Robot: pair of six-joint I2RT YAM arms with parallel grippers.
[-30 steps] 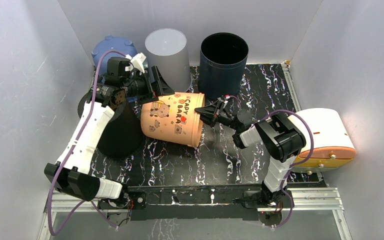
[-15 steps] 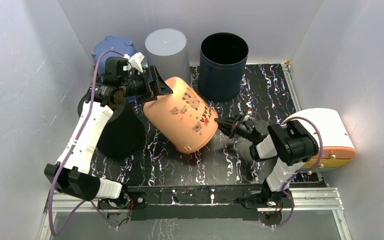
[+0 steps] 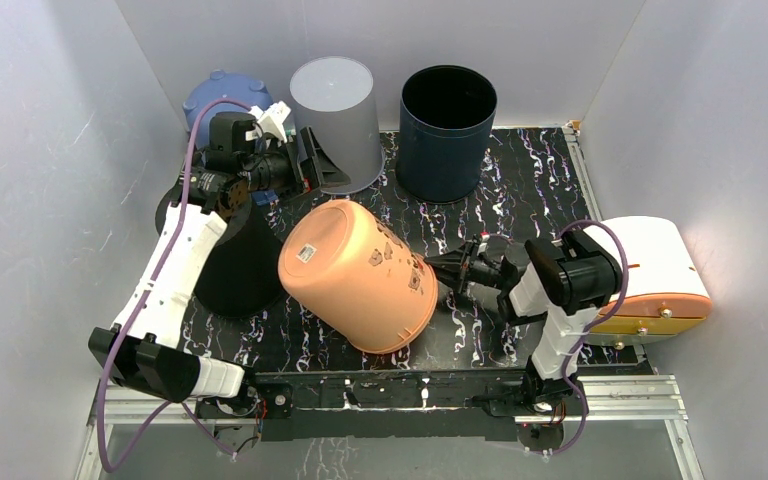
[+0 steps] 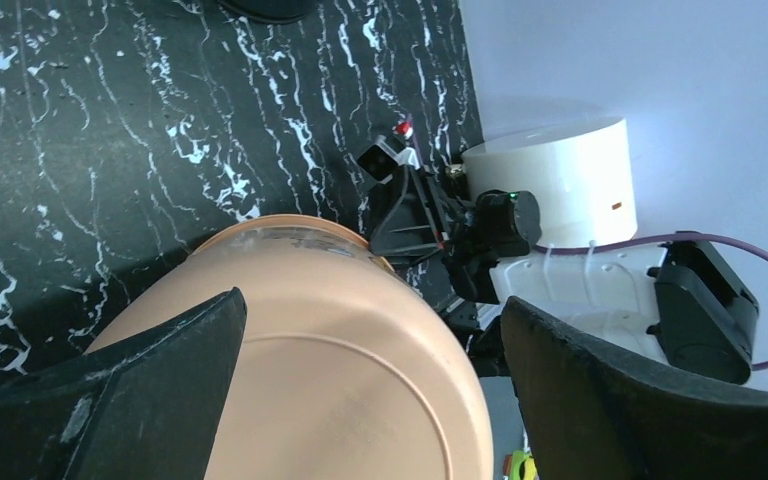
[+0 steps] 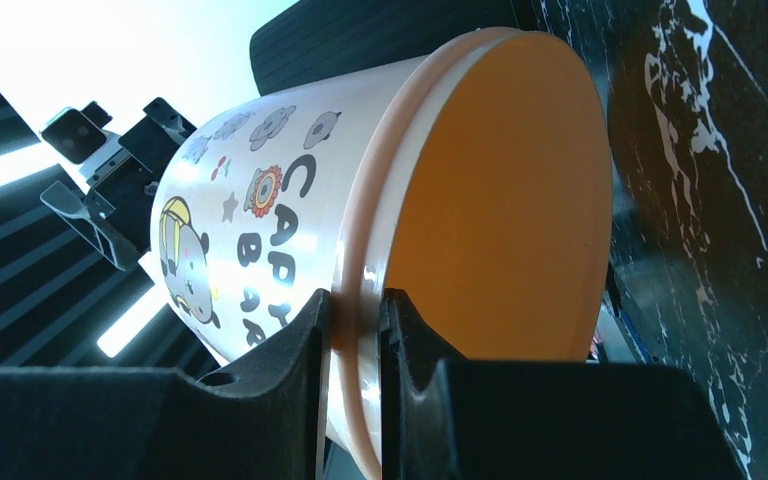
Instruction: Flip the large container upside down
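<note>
Container (image 3: 355,275) rim pinched by right gripper (image 3: 432,266); left gripper (image 3: 335,175) wide open.

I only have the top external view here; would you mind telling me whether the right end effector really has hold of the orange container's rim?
Observer: Yes. The right wrist view shows the right end effector pinching the rim of the orange container, one finger outside the wall and one inside.
Operator: Thank you. Is anything inside it?
Observer: No; the part of the interior that view shows is bare.
Operator: And the left end effector?
Observer: In its wrist view the left end effector stands wide open, with the container's flat base framed between its fingers.
</note>
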